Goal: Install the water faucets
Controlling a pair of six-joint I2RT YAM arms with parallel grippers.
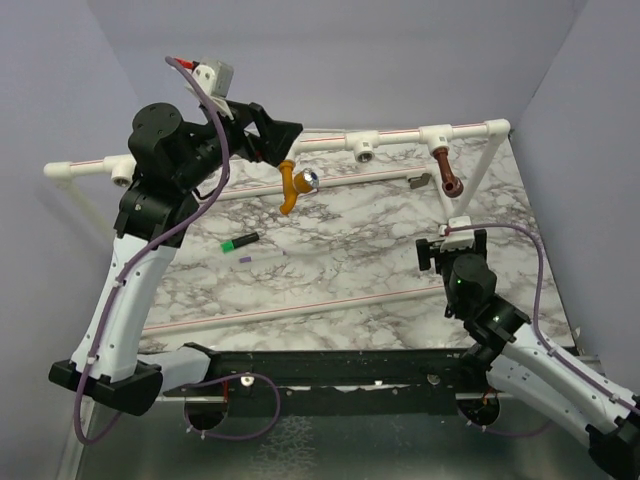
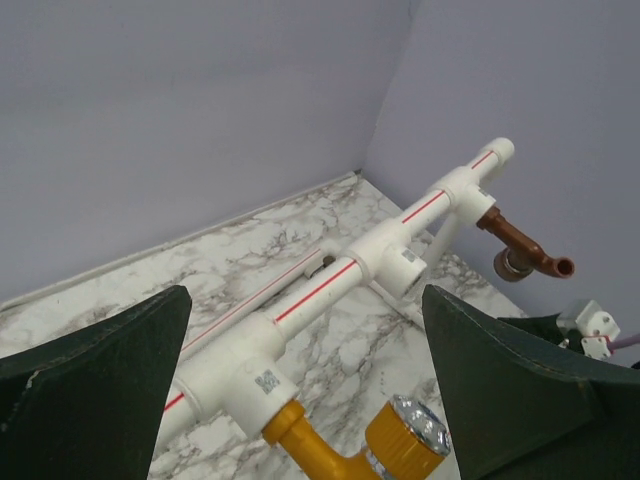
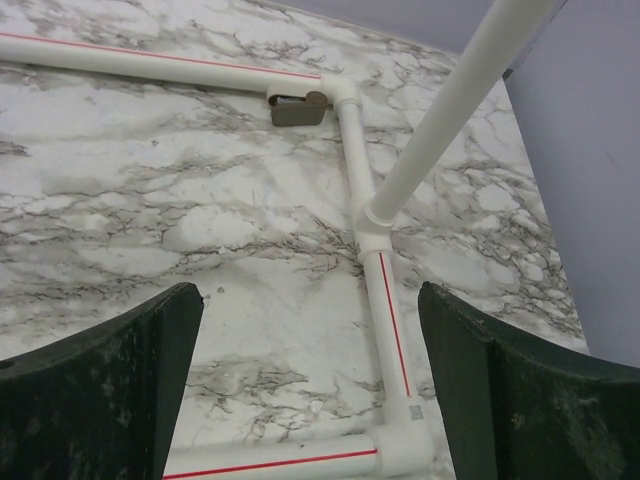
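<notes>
Grey walls [image 1: 330,60], marbled bench [image 1: 330,265] | two faucets fitted on one raised white pipe rail [image 1: 400,138]: orange-yellow faucet [image 1: 290,190], brown faucet [image 1: 447,172] | one green marker [image 1: 240,243] on bench | left gripper [image 1: 285,133], right gripper [image 1: 452,240]: both spread wide, empty.

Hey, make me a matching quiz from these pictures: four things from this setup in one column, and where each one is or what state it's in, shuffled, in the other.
1. orange-yellow faucet
2. brown faucet
3. green marker
4. T-fitting between the faucets

A. lies flat on the marble table
B. socket open, nothing screwed in
C. hangs near the right end of the raised pipe
D. carries a shiny silver knob

Pairs: 1-D, 2-C, 3-A, 4-B.
</notes>
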